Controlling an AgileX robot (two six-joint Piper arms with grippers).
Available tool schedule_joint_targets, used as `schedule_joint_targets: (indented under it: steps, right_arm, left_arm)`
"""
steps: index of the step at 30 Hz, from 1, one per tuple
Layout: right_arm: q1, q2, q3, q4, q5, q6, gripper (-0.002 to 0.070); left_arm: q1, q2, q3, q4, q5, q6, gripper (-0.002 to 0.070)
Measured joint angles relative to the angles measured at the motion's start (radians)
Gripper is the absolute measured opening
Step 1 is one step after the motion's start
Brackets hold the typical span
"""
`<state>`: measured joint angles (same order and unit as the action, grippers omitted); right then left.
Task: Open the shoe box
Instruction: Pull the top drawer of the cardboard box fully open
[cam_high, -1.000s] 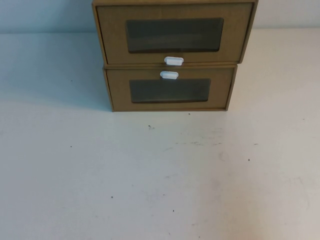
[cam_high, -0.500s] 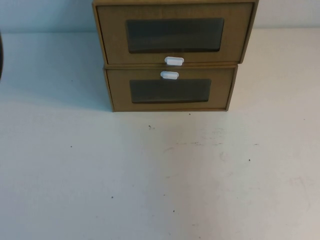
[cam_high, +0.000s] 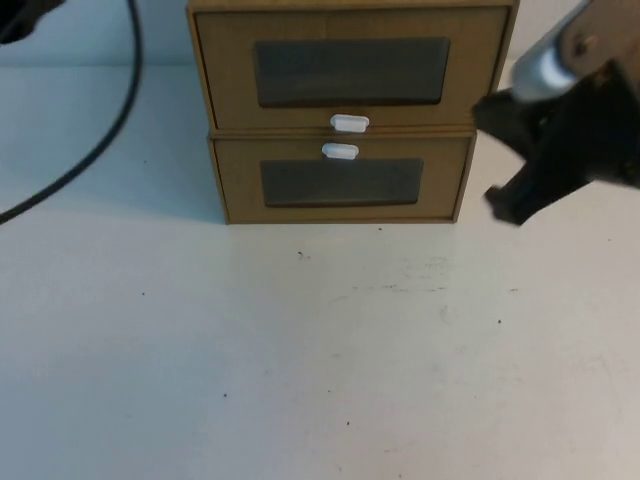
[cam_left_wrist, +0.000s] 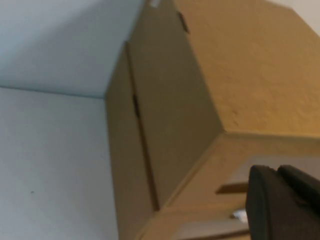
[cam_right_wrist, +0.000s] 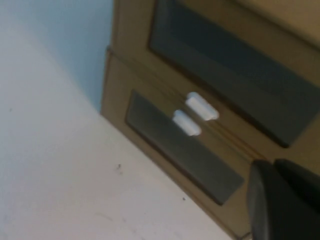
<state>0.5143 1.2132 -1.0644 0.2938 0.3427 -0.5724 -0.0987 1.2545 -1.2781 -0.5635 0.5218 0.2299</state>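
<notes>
Two brown cardboard shoe boxes (cam_high: 340, 185) stacked far-centre on white table (cam_high: 300, 360), fronts flush; right gripper (cam_right_wrist: 274, 170) closed, empty, just right of them; left gripper (cam_left_wrist: 275, 172) raised off their left side, state cannot tell.

Left tool (cam_left_wrist: 278, 176) far left, right tool (cam_right_wrist: 275, 175) at right, both closed

Lower shoe box (cam_high: 340, 182) on white table (cam_high: 300, 350)

Top centre of frame: upper shoe box (cam_high: 350, 70) stacked on lower shoe box (cam_high: 340, 182), both on the table (cam_high: 300, 350). Your left gripper (cam_high: 22, 14) is in the upper-left corner, your right gripper (cam_high: 530, 160) at upper right, beside the boxes.
</notes>
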Motion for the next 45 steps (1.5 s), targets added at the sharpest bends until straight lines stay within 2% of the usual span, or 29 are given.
schedule_joint_targets:
  steps: [4, 9, 12, 14, 17, 20, 25, 28, 33, 38, 45]
  right_arm:
    - [0.121, 0.059, -0.005, -0.143, 0.047, -0.016, -0.0013]
    - [0.202, 0.119, -0.006, -0.263, 0.099, -0.008, -0.0013]
    - [0.242, 0.147, -0.008, -0.36, 0.113, 0.047, -0.0013]
    - [0.281, 0.167, -0.009, -0.526, 0.134, 0.117, -0.0013]
    - [0.343, 0.212, -0.009, -0.894, 0.205, 0.27, -0.0013]
    - [0.379, 0.263, -0.009, -1.268, 0.297, 0.51, -0.0013]
    - [0.384, 0.339, -0.009, -1.685, 0.307, 0.92, -0.0013]
    - [0.392, 0.391, -0.016, -1.864, 0.312, 1.092, -0.0013]
    - [0.4, 0.477, -0.044, -1.937, 0.311, 1.166, -0.0013]
    - [0.4, 0.56, -0.07, -1.942, 0.363, 1.232, -0.0013]
    - [0.4, 0.602, -0.129, -1.942, 0.395, 1.294, -0.0013]
  left_arm:
    - [-0.041, 0.103, -0.157, -0.048, 0.202, 0.207, -0.0006]
    - [-0.045, 0.254, -0.403, -0.055, 0.364, 0.266, -0.0006]
    - [-0.045, 0.35, -0.54, -0.108, 0.445, 0.308, -0.0006]
    - [-0.045, 0.414, -0.613, -0.175, 0.49, 0.334, -0.0005]
    - [-0.045, 0.489, -0.694, -0.299, 0.54, 0.361, -0.0006]
    - [-0.045, 0.546, -0.731, -0.395, 0.558, 0.394, -0.0006]
    - [-0.049, 0.624, -0.787, -0.417, 0.572, 0.423, -0.0006]
    - [-0.06, 0.663, -0.842, -0.362, 0.591, 0.416, -0.0006]
    - [-0.09, 0.728, -0.951, -0.258, 0.61, 0.402, -0.0005]
    - [-0.103, 0.791, -1.039, -0.255, 0.603, 0.378, -0.0006]
    - [-0.137, 0.857, -1.049, -0.253, 0.562, 0.394, -0.0005]
